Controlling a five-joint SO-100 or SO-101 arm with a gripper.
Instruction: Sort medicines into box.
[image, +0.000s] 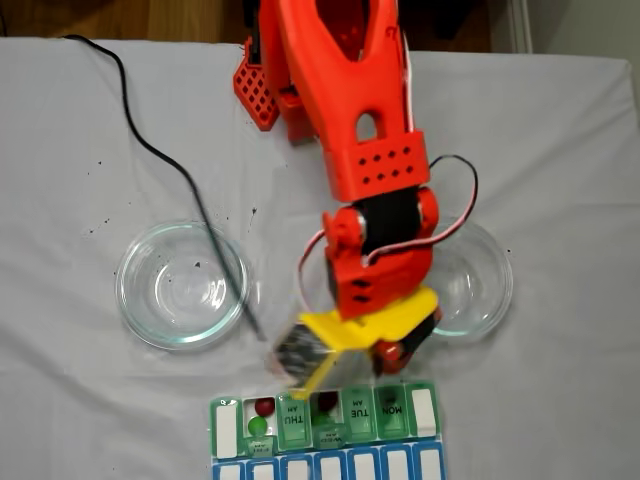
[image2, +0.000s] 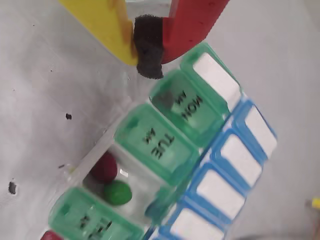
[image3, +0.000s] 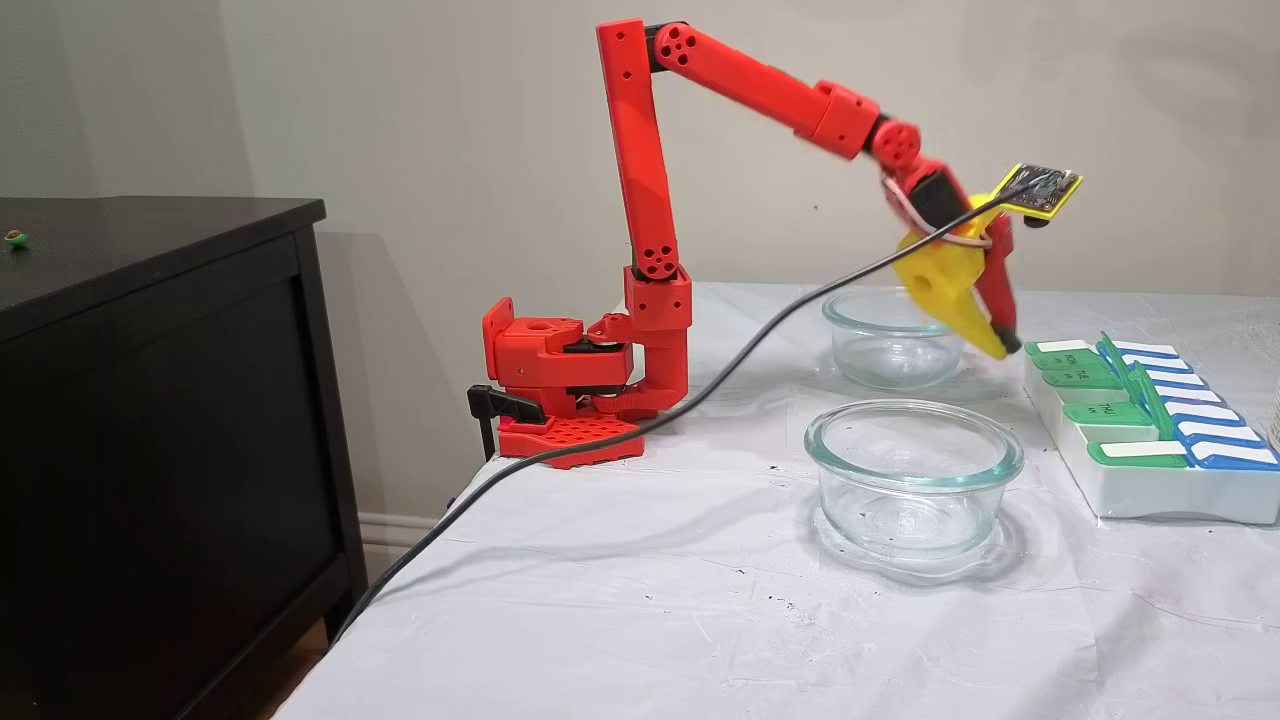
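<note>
Top fixed view: we find the gripper (image: 385, 352) low over the box (image: 325, 425), near its TUE and MON lids. Balls lie in two open cells: a red ball (image: 264, 406) above a green ball (image: 258, 426), more beside THU.
Wrist view: we see the yellow finger (image2: 107, 25) and red finger (image2: 192, 22) closed on their black pad, holding nothing, just off the MON lid (image2: 187, 105). The open cell (image2: 112, 180) holds one red, one green.
Side fixed view: we note both glass dishes (image3: 915, 480) look empty.
Risk: we judge a further descent could strike the closed lids and shove the box.
</note>
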